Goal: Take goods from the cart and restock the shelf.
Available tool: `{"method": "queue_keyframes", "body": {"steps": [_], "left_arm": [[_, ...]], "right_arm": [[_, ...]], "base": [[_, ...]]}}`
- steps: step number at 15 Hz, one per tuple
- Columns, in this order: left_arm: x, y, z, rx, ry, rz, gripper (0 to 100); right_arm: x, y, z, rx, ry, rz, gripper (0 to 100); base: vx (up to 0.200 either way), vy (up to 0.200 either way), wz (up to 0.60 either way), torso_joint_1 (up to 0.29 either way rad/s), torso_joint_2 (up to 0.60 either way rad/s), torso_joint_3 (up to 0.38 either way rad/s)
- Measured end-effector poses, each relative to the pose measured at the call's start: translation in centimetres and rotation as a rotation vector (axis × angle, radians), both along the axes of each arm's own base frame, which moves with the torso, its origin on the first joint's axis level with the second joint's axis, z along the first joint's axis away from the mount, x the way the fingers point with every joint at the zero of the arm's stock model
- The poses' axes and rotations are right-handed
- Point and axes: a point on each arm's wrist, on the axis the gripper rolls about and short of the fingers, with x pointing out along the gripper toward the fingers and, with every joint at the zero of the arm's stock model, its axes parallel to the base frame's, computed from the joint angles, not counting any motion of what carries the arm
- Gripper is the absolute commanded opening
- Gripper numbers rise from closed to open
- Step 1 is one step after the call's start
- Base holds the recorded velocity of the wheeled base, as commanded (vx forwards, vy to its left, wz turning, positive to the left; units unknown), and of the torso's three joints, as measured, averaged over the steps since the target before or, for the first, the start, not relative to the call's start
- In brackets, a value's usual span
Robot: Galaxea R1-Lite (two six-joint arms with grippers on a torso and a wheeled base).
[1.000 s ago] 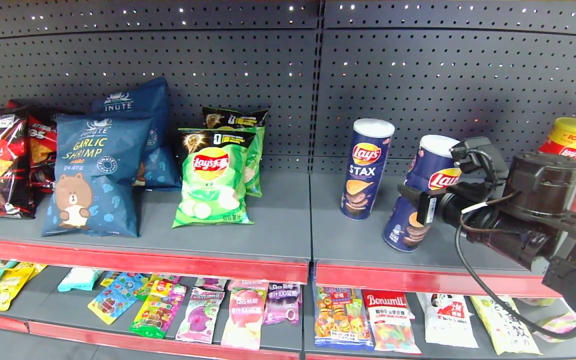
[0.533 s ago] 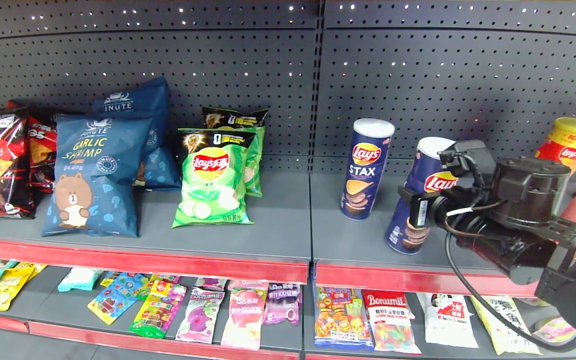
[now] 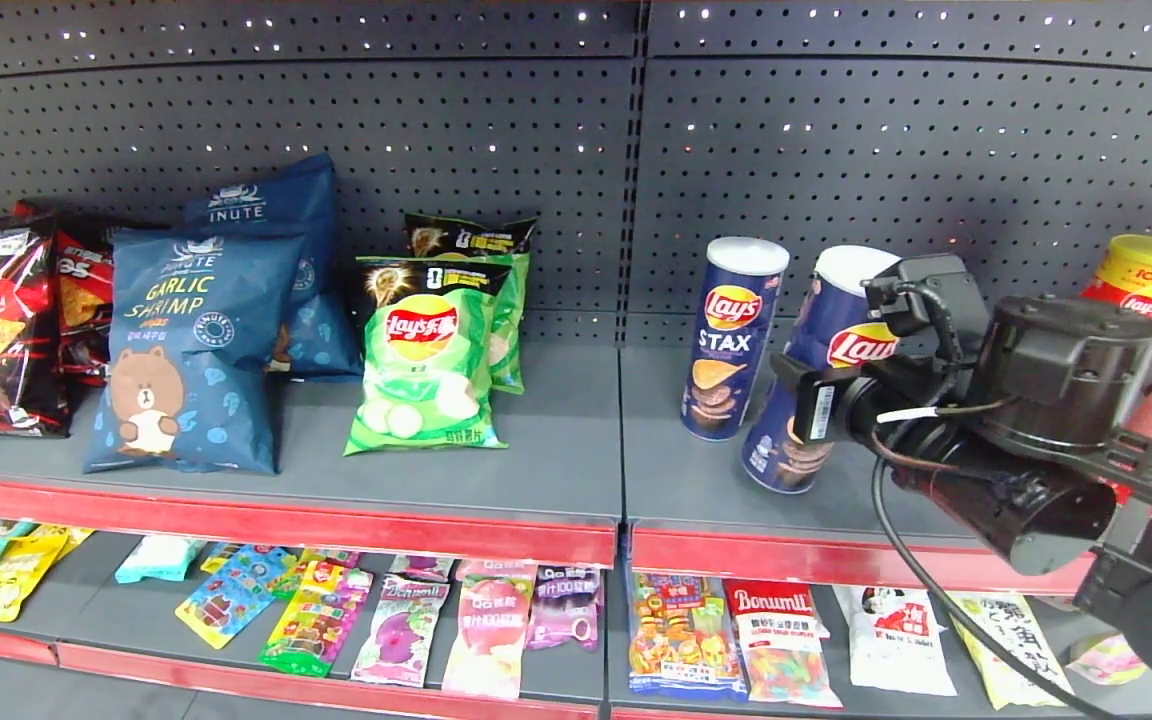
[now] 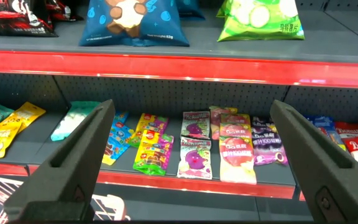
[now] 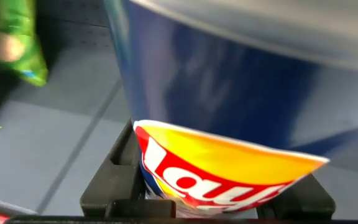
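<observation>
Leftward shift is noted: tilted blue can [image 3: 836, 340], clamped in right gripper [image 5: 210, 193], is not yet stood upright on shelf [image 3: 556, 440]; left gripper [image 4: 191, 155] is spread wide, empty.

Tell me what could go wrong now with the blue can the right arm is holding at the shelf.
1. The tilted blue cylindrical chip can in the right gripper has its lower end close to the upright blue chip can. It could knock that one over.
2. If released while tilted, it may topple and roll off the red front edge of the shelf.
</observation>
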Motion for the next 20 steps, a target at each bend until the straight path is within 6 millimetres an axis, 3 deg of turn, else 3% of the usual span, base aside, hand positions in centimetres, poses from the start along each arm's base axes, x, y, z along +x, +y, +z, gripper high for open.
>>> {"method": "queue_keyframes", "body": {"steps": [8, 20], "left_arm": [[0.0, 0.0, 0.0, 0.0, 0.0, 0.0, 100], [0.0, 0.0, 0.0, 0.0, 0.0, 0.0, 100]], "right_arm": [[-1.0, 2.8, -1.0, -0.03, 0.021, 0.023, 0], [0.6, 4.5, -1.8, -0.057, 0.028, 0.028, 0]], "base": [[0.0, 0.0, 0.0, 0.0, 0.0, 0.0], [0.0, 0.0, 0.0, 0.0, 0.0, 0.0]]}}
